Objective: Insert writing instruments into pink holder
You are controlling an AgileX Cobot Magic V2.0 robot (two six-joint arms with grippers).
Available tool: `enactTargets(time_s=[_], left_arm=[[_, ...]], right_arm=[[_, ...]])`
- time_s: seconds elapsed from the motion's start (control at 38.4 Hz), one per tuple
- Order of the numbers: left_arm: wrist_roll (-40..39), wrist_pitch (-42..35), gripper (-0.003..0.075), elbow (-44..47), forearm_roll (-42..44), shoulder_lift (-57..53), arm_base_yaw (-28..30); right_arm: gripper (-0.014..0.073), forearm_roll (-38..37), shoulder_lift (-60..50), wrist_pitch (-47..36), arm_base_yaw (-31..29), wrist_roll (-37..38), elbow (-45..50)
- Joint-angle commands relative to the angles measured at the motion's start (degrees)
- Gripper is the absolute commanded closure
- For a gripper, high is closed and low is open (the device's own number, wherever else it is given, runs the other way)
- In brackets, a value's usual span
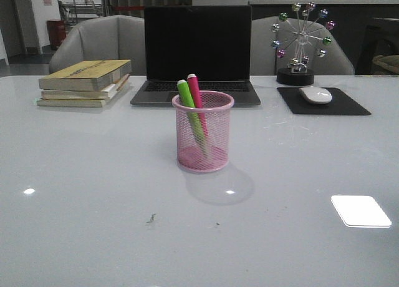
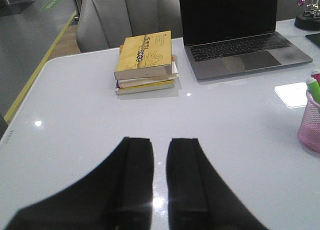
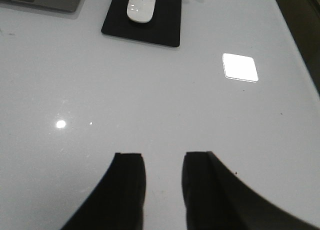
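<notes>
The pink holder (image 1: 202,134), a wire-mesh cup, stands upright in the middle of the table. The lime green marker (image 1: 189,106) and the magenta-pink marker (image 1: 196,95) both lean inside it, tips above the rim. In the left wrist view the holder (image 2: 311,125) is cut by the picture's edge, with the green marker (image 2: 314,88) poking out. My left gripper (image 2: 160,141) hovers over bare table, open by a narrow gap and empty. My right gripper (image 3: 162,156) is open wider, empty, over bare table near the mouse pad. Neither gripper appears in the front view.
A stack of books (image 1: 84,82) lies at the back left. An open laptop (image 1: 196,53) stands behind the holder. At the back right are a ferris-wheel ornament (image 1: 301,43) and a white mouse (image 1: 316,95) on a black pad (image 1: 324,102). Grey chairs stand behind the table.
</notes>
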Motion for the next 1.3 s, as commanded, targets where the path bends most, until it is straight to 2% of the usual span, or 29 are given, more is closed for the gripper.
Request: enactTargets(time_s=[0.0, 0.16, 0.21, 0.42, 0.47, 0.91, 1.28], left_arm=[[-0.6, -4.8, 0.0535, -1.7, 0.6, 0.1, 0.2], [-0.6, -4.8, 0.0535, -1.7, 0.6, 0.1, 0.2], [-0.6, -4.8, 0.0535, -1.7, 0.6, 0.1, 0.2], [-0.6, -4.8, 0.0535, -1.7, 0.6, 0.1, 0.2], [-0.6, -4.8, 0.0535, -1.7, 0.6, 0.1, 0.2], [-0.6, -4.8, 0.0535, -1.7, 0.6, 0.1, 0.2], [-0.6, -4.8, 0.0535, -1.7, 0.6, 0.1, 0.2]], right_arm=[[0.0276, -0.1, -0.4, -4.7, -0.1, -0.3, -1.5], [0.0279, -0.1, -0.5, -4.7, -0.1, -0.3, -1.5], [0.0305, -0.1, -0.5, -4.7, -0.1, -0.3, -1.5], [0.0521, -0.1, -1.5, -4.7, -0.1, -0.3, -1.5], [0.0547, -0.1, -2.1, -4.7, -0.1, -0.3, -1.5], [0.0538, -0.1, -7.5, -4.5, 3.2, -0.3, -1.5], [0.0538, 0.8, -15.6, -5.0, 3.4, -0.3, -0.6]])
